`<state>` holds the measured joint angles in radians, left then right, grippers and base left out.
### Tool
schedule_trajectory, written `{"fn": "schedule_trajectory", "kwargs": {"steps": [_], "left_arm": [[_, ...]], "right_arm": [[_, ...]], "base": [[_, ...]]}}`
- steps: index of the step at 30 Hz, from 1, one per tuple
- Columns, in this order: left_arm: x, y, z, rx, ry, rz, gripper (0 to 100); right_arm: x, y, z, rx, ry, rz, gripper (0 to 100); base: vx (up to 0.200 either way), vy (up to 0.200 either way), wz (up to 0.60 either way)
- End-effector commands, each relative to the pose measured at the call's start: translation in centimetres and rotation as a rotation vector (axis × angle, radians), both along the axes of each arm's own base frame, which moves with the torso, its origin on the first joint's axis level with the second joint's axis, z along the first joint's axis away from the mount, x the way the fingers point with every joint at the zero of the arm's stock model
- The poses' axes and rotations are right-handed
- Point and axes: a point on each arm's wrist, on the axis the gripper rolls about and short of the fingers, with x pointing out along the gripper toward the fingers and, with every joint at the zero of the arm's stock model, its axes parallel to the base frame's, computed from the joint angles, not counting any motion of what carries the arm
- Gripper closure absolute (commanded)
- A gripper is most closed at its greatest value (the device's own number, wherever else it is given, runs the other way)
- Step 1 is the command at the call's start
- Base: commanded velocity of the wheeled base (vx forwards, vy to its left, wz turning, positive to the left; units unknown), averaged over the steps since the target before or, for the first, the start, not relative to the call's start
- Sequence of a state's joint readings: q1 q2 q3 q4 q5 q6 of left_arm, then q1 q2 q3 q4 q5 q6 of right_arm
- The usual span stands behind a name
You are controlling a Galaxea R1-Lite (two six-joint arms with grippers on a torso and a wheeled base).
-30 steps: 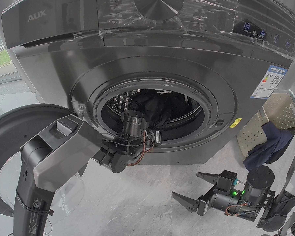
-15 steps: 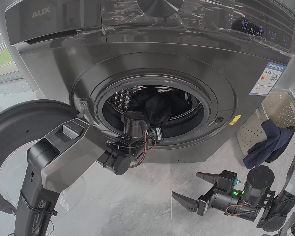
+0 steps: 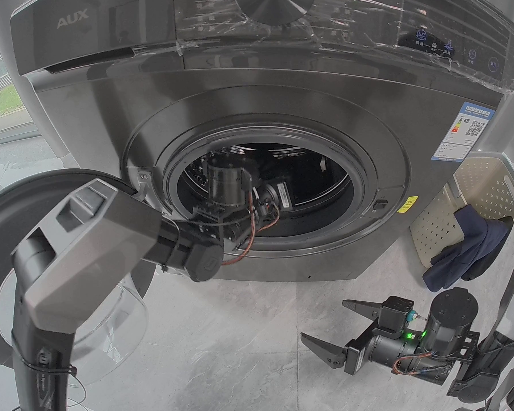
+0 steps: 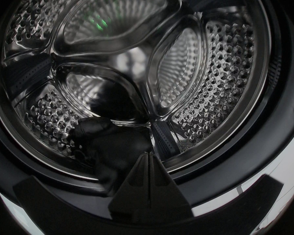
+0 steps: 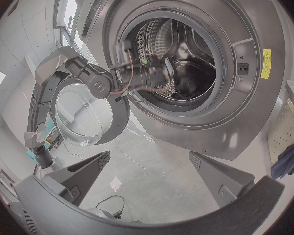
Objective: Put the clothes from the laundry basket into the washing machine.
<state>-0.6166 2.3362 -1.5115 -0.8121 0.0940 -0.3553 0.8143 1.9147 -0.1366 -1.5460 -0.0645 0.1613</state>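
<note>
Looking into the washing machine [image 3: 325, 98] through the left wrist view, I see the left gripper [image 4: 149, 156] just inside the mouth of the drum [image 4: 219, 66]. Its fingers are pressed together with no cloth visible between them. A black garment [image 4: 111, 144] lies on the drum's bottom just beside and beyond the fingertips, so I judge that piece delivered. What matters next is on the other side. A dark blue garment [image 3: 468, 246] is draped over the near rim of the laundry basket [image 3: 497, 186], which stands at the right of the machine. The garment's long axis hangs from the rim down toward the floor. The right gripper [image 3: 324, 322] hovers low over the floor with its fingers spread wide, and it is clearly the nearer tool. However, its fingers point left, away from the basket, while the garment lies to its right and farther back. I expect that arm has to swing round to the right before it can close on the hanging fold.
</note>
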Motion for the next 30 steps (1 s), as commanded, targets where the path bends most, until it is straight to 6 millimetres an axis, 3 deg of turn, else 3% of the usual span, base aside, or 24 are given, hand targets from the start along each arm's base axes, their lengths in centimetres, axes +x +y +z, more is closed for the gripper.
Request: {"fn": "schedule_trajectory", "kwargs": {"steps": [1,4,9,18,27,30], "left_arm": [[-3.9,0.8,5.1,0.019,0.037,-0.071,100],[-3.4,0.8,4.5,0.025,0.037,-0.059,100],[-1.1,0.2,-0.1,0.034,0.040,-0.036,100],[3.0,-0.2,-4.2,0.035,-0.015,0.022,100],[6.4,-0.8,-4.1,-0.034,-0.114,0.113,100],[6.5,-0.9,-4.5,-0.019,-0.095,0.111,100]], "right_arm": [[-0.1,0.2,0.0,0.000,0.000,0.007,0],[-0.1,0.2,0.0,-0.001,0.001,0.007,0],[0.0,0.1,0.0,0.001,-0.002,0.003,0],[0.0,0.1,0.0,0.001,-0.002,0.002,0],[0.0,0.2,0.0,0.001,-0.002,0.007,0],[0.0,0.1,0.0,0.000,0.000,0.005,0]], "base": [[0.000,0.000,0.00],[0.000,0.000,0.00],[0.000,0.000,0.00],[0.000,0.000,0.00],[0.000,0.000,0.00],[0.000,0.000,0.00]]}}
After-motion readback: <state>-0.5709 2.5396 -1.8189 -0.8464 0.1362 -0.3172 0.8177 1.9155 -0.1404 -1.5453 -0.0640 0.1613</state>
